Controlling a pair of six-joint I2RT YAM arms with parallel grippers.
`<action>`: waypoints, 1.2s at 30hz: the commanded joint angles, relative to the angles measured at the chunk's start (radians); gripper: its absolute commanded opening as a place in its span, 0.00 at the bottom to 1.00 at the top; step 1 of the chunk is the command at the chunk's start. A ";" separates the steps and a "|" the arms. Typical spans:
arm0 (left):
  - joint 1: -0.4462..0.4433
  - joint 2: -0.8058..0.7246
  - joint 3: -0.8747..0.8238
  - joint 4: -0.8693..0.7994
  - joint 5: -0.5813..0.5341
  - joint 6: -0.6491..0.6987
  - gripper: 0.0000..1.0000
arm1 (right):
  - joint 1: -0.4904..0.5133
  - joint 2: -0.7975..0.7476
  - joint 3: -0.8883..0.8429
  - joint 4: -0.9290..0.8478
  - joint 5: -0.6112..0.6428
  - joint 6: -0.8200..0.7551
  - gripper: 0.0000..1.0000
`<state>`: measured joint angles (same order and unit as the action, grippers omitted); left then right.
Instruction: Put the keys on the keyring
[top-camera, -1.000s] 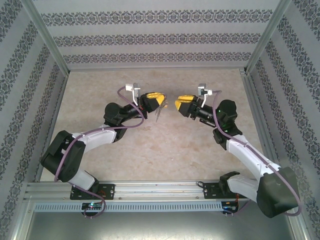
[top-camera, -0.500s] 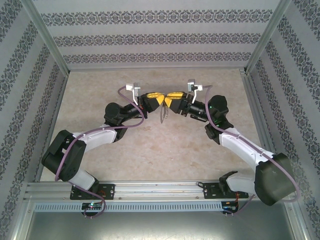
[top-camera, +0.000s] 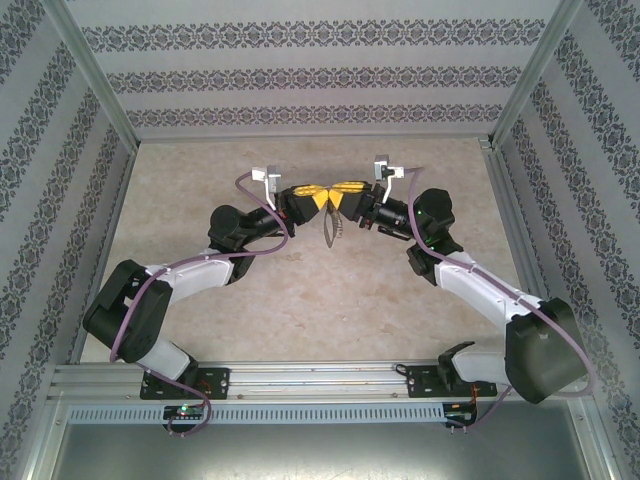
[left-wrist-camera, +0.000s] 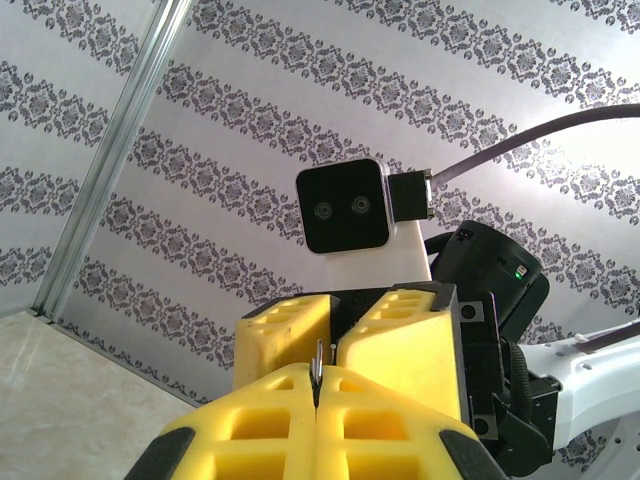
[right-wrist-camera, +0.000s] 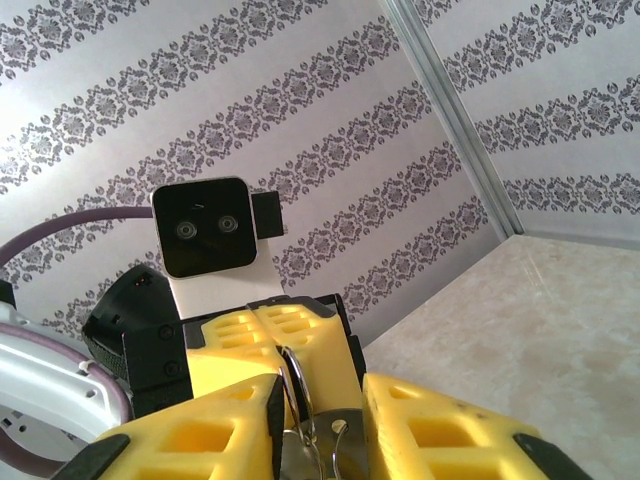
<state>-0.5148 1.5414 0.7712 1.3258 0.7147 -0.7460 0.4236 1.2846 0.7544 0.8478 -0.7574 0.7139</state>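
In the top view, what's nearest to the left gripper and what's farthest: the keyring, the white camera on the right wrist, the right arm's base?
From the left gripper:
1. keyring, hanging right at its fingertips, in the middle.
2. white camera, a little to the right, on the other wrist.
3. right arm's base, far off at the bottom right.

The keyring (top-camera: 328, 228) is a dark grey loop held in the air above the tabletop (top-camera: 300, 300), hanging edge-on below the spot where the tips of the left claw (top-camera: 323, 199) and the right claw (top-camera: 337, 195) meet. A thin sliver of its metal pokes up from the left claw's pinched-together fingers. Its rim stands upright in the gap between the right claw's fingers, with small pale metal pieces (right-wrist-camera: 335, 440) just below; whether one is the key cannot be told.
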 joint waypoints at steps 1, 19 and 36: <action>0.010 0.001 0.034 0.095 0.017 -0.017 0.00 | 0.007 0.015 0.037 0.068 -0.010 0.017 0.22; 0.051 -0.009 0.042 0.047 0.019 -0.002 0.24 | -0.035 0.062 0.052 0.069 -0.051 0.013 0.00; 0.202 -0.103 0.206 -0.730 0.293 0.339 0.47 | -0.103 0.125 0.418 -0.822 -0.155 -0.607 0.00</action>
<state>-0.3191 1.4738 0.9173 0.8837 0.9173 -0.5964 0.3164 1.4166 1.1011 0.2745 -0.9092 0.3294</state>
